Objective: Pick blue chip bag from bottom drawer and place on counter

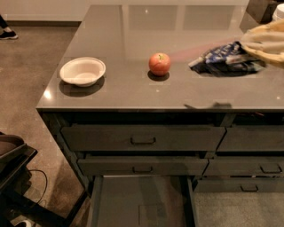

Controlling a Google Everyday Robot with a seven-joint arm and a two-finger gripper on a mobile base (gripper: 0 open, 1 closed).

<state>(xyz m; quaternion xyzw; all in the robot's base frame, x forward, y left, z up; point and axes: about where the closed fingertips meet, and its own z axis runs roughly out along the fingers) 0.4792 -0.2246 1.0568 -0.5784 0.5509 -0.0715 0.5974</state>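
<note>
The blue chip bag (224,58) hangs crinkled well above the right part of the counter (133,31), casting a shadow beneath it. My gripper (248,48), cream-coloured, comes in from the right edge and is shut on the bag's right end. The bottom drawer (142,201) is pulled open below, and its flat grey floor shows nothing in it. The two handled drawers above it are closed.
A red-orange apple (159,64) sits mid-counter, left of the bag. A white bowl (83,71) sits near the counter's left edge. A white container (278,11) and a dark object (261,9) stand at the far right. Black equipment (13,177) is on the floor at lower left.
</note>
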